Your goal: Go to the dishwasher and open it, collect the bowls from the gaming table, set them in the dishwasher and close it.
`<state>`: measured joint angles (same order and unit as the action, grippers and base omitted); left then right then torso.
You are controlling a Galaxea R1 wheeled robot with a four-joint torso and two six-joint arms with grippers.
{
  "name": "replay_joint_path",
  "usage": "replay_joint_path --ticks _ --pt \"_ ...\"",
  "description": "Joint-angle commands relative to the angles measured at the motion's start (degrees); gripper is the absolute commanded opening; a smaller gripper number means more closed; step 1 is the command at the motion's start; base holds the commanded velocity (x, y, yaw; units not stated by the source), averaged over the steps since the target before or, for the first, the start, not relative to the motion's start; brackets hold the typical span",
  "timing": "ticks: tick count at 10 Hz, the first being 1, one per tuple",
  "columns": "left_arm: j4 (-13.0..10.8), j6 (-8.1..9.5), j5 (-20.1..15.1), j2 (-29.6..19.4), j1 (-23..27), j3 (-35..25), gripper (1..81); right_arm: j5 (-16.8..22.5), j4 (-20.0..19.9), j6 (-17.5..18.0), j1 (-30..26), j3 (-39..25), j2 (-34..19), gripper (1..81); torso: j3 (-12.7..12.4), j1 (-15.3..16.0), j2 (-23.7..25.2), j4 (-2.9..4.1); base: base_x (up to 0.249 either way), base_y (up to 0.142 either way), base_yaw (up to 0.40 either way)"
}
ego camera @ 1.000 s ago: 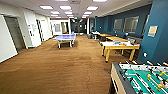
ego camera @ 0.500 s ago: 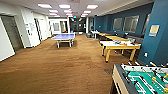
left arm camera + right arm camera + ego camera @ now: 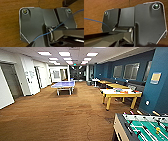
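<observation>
The gaming table (image 3: 119,127) stands at the near right of the head view. It has a green field, rods with handles and a pale wooden side. Only its near-left part is in the picture. The bowls and the dishwasher are out of view. Both wrist views look down past the robot's dark plate at brown carpet (image 3: 10,18) (image 3: 102,5).
Wide brown carpet (image 3: 57,119) stretches ahead. A blue table-tennis table (image 3: 63,85) stands mid-room. A yellow table (image 3: 120,93) is at the right, with more tables behind it along the blue wall (image 3: 157,89). White walls and doorways (image 3: 11,82) line the left.
The whole head picture has shifted slightly, so the camera has moved. The gaming table now sits a little lower and further right in it.
</observation>
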<state>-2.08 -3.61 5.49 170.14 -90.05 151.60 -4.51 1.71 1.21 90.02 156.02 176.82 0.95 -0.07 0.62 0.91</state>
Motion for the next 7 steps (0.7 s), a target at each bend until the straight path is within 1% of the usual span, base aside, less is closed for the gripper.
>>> replay_joint_path --ticks 1,7 --pt "0.24 0.00 -2.41 -0.24 3.79 -0.08 81.1 2.58 0.40 -0.50 -3.83 -0.46 0.75 81.1 0.00 0.07 0.00 0.00 0.151 0.000 0.000" --pt "0.33 0.00 -2.41 -0.15 3.78 -0.08 81.1 2.58 0.40 -0.50 -3.83 -0.46 0.75 81.1 0.00 0.07 0.00 0.00 0.165 0.000 0.000"
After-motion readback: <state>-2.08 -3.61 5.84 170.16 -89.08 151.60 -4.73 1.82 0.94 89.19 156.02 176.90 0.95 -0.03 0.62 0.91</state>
